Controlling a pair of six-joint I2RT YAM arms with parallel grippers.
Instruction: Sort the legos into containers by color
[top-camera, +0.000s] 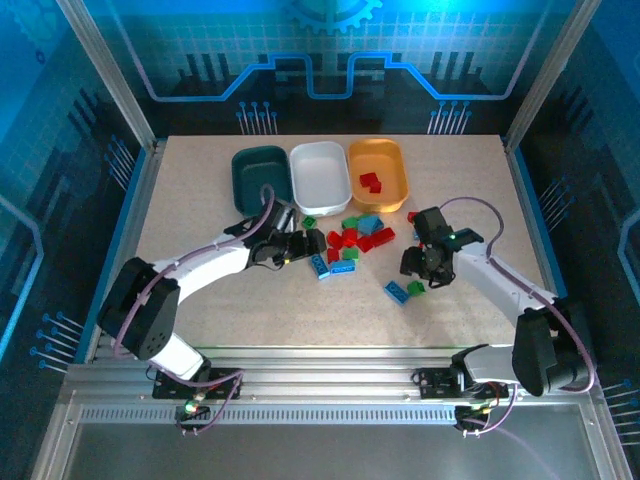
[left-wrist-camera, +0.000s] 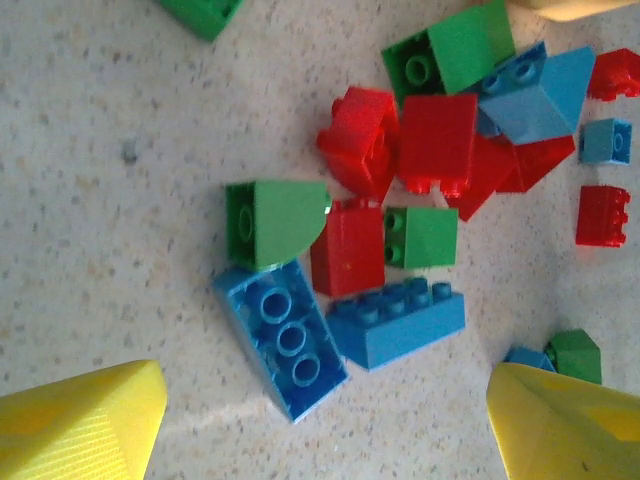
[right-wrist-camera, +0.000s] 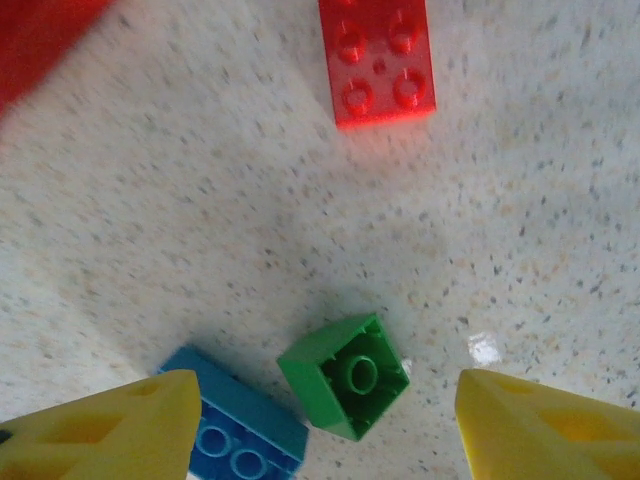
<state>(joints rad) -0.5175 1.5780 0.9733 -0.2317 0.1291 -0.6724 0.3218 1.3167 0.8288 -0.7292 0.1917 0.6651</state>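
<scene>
The left gripper (left-wrist-camera: 322, 390) gapes wide, empty, over blue legos (left-wrist-camera: 290, 340) at lower centre, the right gripper (right-wrist-camera: 328, 395) likewise straddles a green lego (right-wrist-camera: 345, 375), seemingly lining up picks for the containers (top-camera: 318, 178) at upper centre.

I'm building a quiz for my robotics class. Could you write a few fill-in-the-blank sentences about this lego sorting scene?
1. The orange-yellow tray holds bricks of one colour: ___.
2. The brick that the open right gripper straddles is ___.
3. The middle tray of the row is ___.
4. In the left wrist view, the two bricks nearest the open left gripper are both ___.

Missing words: red; green; white; blue.
</scene>
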